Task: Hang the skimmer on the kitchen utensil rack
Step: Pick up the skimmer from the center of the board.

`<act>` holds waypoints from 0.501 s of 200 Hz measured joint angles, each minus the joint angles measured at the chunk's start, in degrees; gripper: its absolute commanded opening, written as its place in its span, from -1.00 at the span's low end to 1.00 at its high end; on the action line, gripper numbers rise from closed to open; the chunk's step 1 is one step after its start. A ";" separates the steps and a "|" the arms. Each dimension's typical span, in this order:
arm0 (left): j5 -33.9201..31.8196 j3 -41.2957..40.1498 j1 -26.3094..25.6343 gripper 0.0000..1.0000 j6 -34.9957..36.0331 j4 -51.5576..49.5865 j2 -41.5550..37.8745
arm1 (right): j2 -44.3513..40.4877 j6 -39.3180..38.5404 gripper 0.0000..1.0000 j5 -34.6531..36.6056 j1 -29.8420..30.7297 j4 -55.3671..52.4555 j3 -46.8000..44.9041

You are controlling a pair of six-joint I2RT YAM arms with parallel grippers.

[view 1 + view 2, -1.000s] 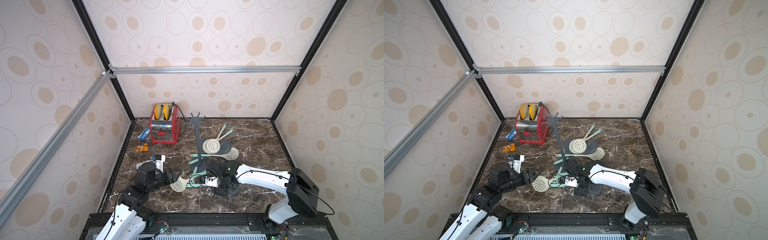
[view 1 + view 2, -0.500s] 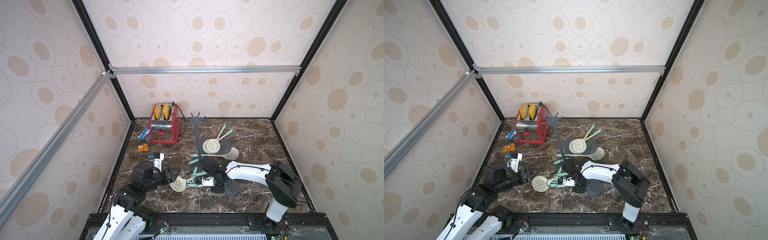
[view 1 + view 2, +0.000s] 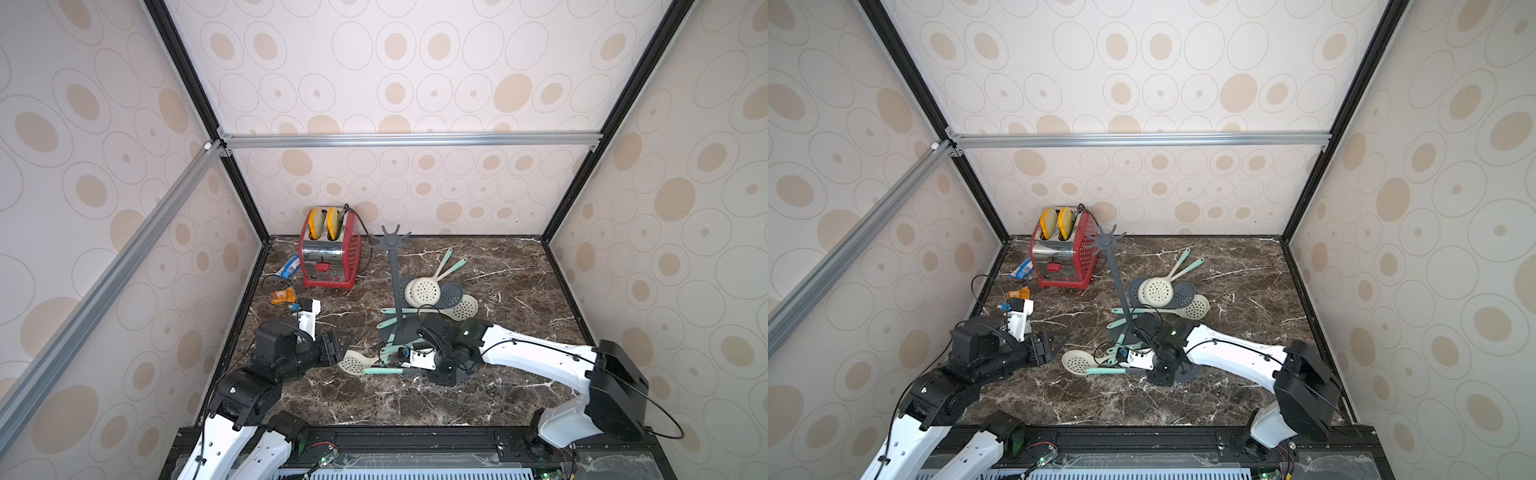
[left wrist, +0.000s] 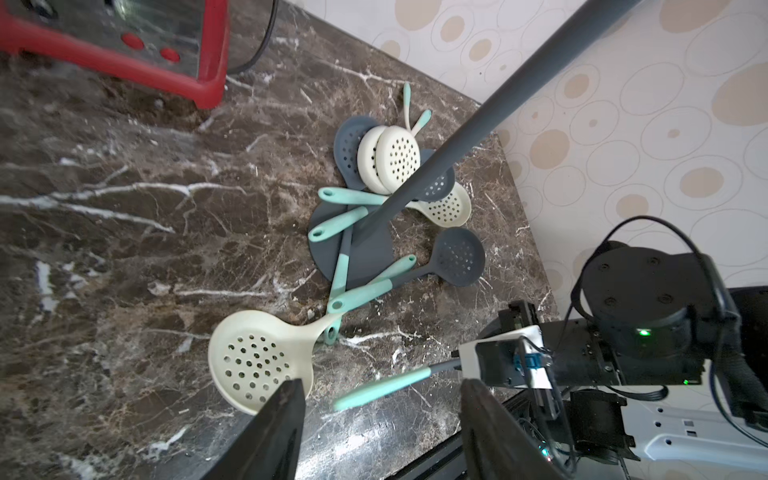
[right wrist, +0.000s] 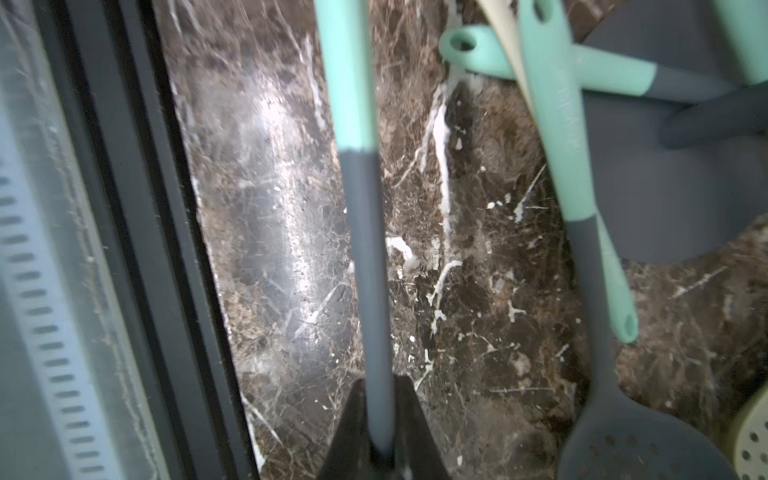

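Observation:
The kitchen utensil rack (image 3: 397,291) is a dark grey pole with a hook crown, standing on a round base mid-table; it shows in both top views (image 3: 1119,282) and in the left wrist view (image 4: 478,129). My right gripper (image 5: 380,415) is shut on the grey shaft of a dark grey skimmer (image 5: 365,257) with a teal handle end (image 3: 384,370), low over the table in front of the rack's base. My left gripper (image 4: 382,419) is open, its fingers well above and to the left of that teal end without touching it. A cream skimmer (image 3: 353,362) lies beside the left gripper (image 3: 338,347).
Several more cream and grey skimmers (image 3: 436,291) lie piled behind and across the rack's base, and another grey one (image 4: 461,257) lies beside it. A red toaster (image 3: 330,253) stands at the back left. Snack wrappers (image 3: 282,296) lie by the left wall. The black front rail (image 5: 137,249) runs close to the right gripper.
My right gripper has closed on the grey skimmer's shaft, and the right arm's elbow has swung. The left arm has risen a little.

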 measured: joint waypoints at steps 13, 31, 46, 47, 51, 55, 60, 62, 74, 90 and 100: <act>-1.18 3.48 0.00 0.27 1.57 -1.53 0.85 | -2.89 1.18 -1.00 -1.92 0.04 -0.68 -0.11; -2.56 7.82 0.00 0.27 3.76 -2.82 2.14 | -6.16 2.67 -1.00 -4.48 0.07 -1.09 -0.90; -2.62 10.23 0.00 0.31 5.46 -3.28 2.86 | -9.27 4.79 -1.00 -6.32 0.07 -0.83 -2.38; -2.54 10.36 0.00 0.31 5.62 -3.28 2.91 | -9.40 4.87 -1.00 -6.36 0.07 -0.81 -2.47; -2.32 10.60 0.00 0.33 5.86 -3.19 2.95 | -10.25 5.62 -1.00 -6.78 0.07 -0.52 -2.91; -1.66 10.73 0.00 0.36 6.36 -2.93 2.93 | -11.04 6.23 -1.00 -7.15 0.07 -0.22 -3.30; -0.94 10.73 0.00 0.40 6.82 -2.56 2.78 | -12.17 7.48 -1.00 -7.69 0.00 0.50 -3.85; -0.48 10.69 0.00 0.41 6.88 -2.36 2.71 | -12.59 7.74 -1.00 -7.85 -0.09 0.76 -4.07; 2.19 10.32 0.00 0.47 7.45 -0.79 2.16 | -14.99 10.78 -1.00 -9.22 -0.57 3.02 -5.09; 6.25 9.27 0.00 0.52 7.34 3.15 0.85 | -17.46 15.63 -1.00 -11.65 -2.75 7.06 -5.88; 8.41 9.03 0.00 0.54 7.19 5.53 0.44 | -18.64 19.23 -1.00 -12.15 -4.50 9.97 -6.12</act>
